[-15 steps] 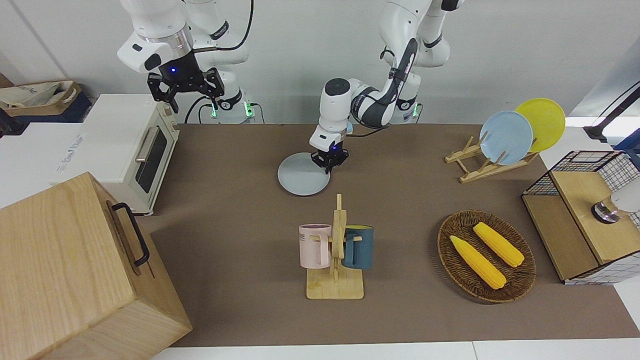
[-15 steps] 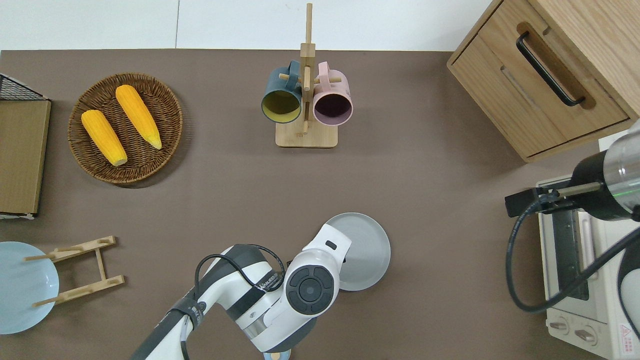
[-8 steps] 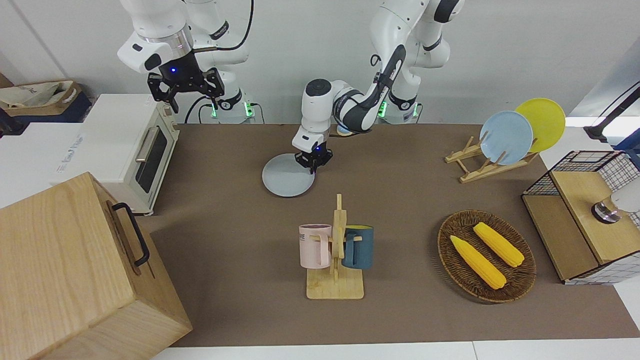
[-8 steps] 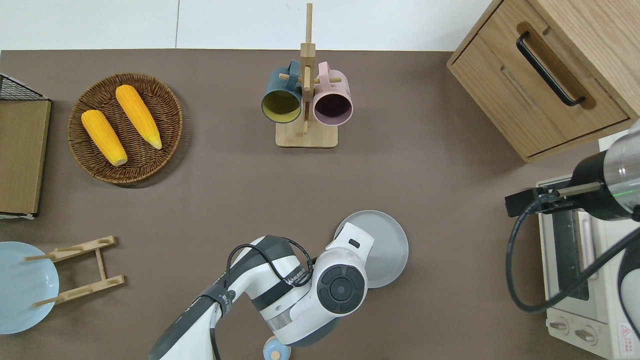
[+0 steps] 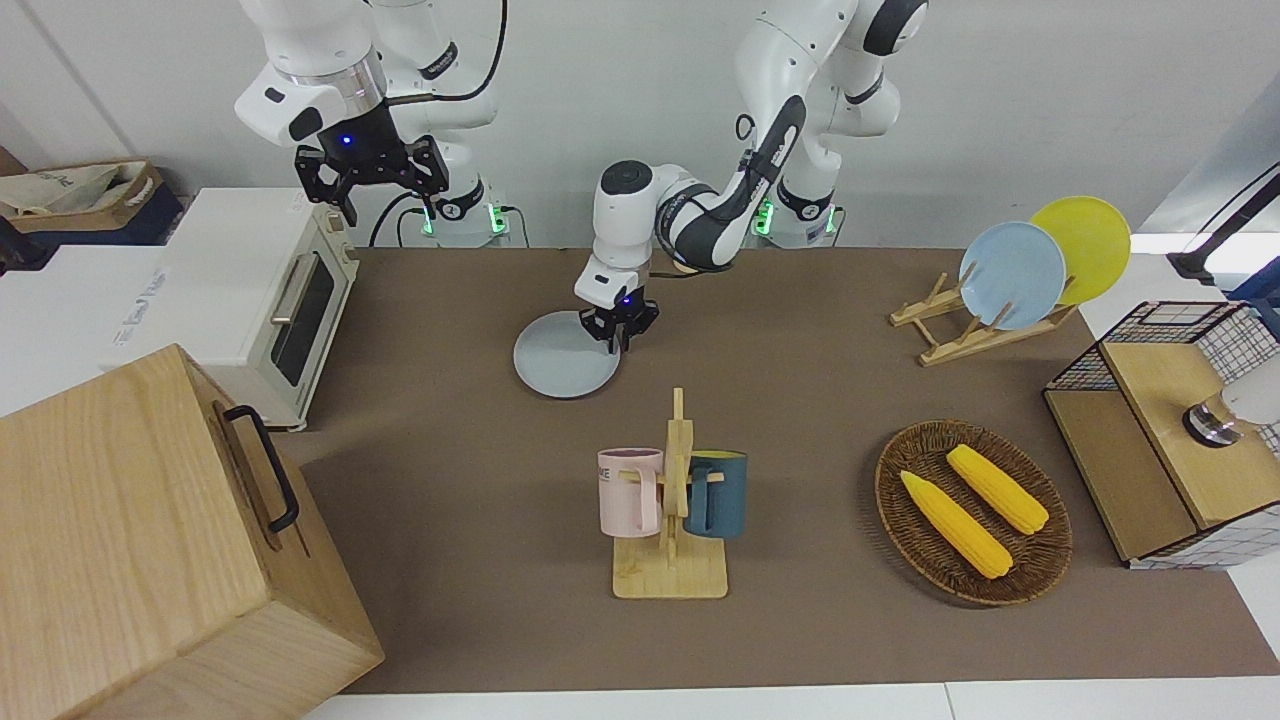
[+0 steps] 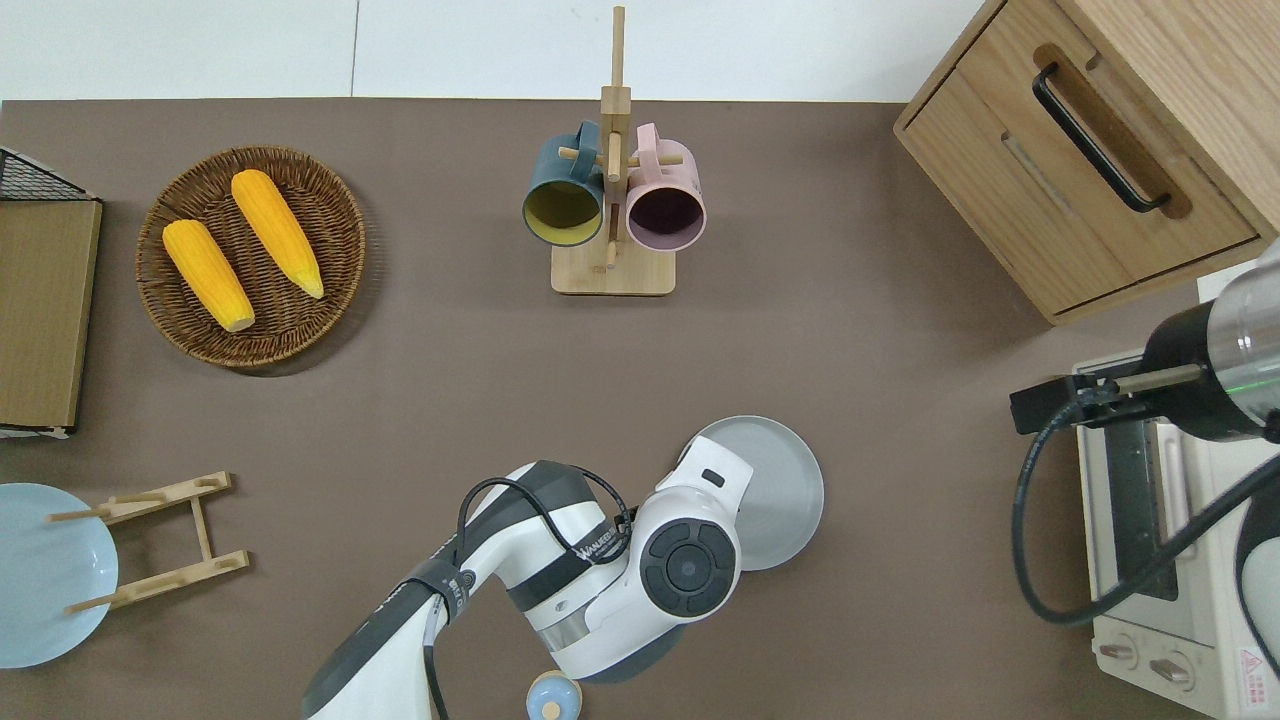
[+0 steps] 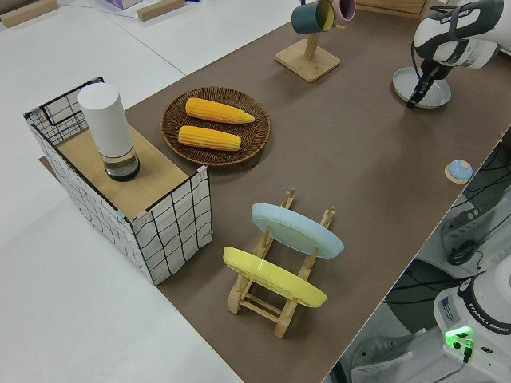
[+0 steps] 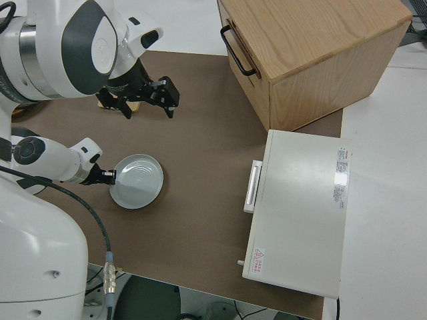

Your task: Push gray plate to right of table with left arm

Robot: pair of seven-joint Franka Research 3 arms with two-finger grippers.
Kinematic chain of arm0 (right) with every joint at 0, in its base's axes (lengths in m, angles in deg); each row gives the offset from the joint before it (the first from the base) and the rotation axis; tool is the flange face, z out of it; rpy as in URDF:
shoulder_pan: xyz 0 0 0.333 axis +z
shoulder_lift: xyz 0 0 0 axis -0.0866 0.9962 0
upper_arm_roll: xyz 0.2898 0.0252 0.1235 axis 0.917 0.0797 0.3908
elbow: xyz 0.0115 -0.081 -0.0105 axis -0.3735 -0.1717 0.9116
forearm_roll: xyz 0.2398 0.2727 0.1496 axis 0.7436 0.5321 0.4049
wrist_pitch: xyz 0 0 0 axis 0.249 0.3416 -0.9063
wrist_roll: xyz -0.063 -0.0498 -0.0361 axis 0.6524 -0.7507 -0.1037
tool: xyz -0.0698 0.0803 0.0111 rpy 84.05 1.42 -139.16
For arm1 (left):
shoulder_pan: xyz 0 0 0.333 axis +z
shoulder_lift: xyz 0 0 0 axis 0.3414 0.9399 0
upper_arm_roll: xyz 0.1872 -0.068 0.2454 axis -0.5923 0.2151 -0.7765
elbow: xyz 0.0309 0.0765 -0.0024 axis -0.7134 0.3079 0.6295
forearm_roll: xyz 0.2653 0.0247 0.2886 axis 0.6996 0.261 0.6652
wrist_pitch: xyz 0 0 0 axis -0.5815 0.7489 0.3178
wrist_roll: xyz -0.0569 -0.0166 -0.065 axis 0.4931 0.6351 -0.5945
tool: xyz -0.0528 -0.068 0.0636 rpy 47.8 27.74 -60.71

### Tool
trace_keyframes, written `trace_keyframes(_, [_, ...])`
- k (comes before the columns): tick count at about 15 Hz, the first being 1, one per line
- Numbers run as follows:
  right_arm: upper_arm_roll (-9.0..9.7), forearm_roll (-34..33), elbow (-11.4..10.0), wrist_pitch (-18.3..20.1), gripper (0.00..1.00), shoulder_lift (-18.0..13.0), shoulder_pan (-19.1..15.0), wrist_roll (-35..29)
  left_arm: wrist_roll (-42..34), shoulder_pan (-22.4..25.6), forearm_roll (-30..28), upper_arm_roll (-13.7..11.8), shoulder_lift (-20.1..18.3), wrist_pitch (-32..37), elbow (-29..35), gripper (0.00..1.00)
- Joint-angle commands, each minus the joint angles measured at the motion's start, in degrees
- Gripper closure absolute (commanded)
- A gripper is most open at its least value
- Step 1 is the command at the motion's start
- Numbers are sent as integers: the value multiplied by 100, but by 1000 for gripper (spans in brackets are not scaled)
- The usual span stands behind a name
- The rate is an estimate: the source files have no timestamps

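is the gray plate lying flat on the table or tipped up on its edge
Flat. The gray plate lies face up on the table, most of its round rim showing from overhead, and the left gripper is down at its rim.

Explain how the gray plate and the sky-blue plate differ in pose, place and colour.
The gray plate lies flat on the table, while the sky-blue plate stands tilted on edge in a wooden rack. The gray plate is pale gray; the sky-blue plate is brighter. The left gripper is at the gray plate's rim; nothing touches the sky-blue plate but its rack. Both are round and shallow.
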Motion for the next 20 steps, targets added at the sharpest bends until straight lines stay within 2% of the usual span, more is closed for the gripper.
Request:
trace_keyframes(1, [76, 59, 22, 69, 17, -36, -116, 1, 121, -39, 160, -55, 73, 268, -194, 227])
trace_keyframes(3, [76, 59, 22, 69, 17, -36, -116, 1, 69, -30, 160, -64, 64, 636, -412, 12])
trace_keyframes(7, [76, 59, 22, 69, 17, -36, -116, -8, -448, 171, 160, -108, 12, 1208, -799, 9])
trace_keyframes(10, [76, 59, 22, 69, 17, -36, -116, 1, -1536, 627, 90, -100, -146, 2129, -1361, 9])
trace_keyframes(13, [76, 59, 22, 69, 17, -36, -116, 1, -2144, 962, -59, -73, -156, 2851, -2011, 9])
trace_keyframes(15, [76, 59, 22, 69, 17, -36, -116, 1, -2452, 1033, -156, -152, -156, 3142, -2337, 9])
trace_keyframes(19, [76, 59, 22, 69, 17, -36, -116, -8, -3812, 1656, -261, -73, -243, 3599, -2575, 7])
trace_keyframes(20, [85, 59, 22, 69, 17, -36, -116, 1, -3938, 1779, -349, -90, -330, 3713, -2611, 5])
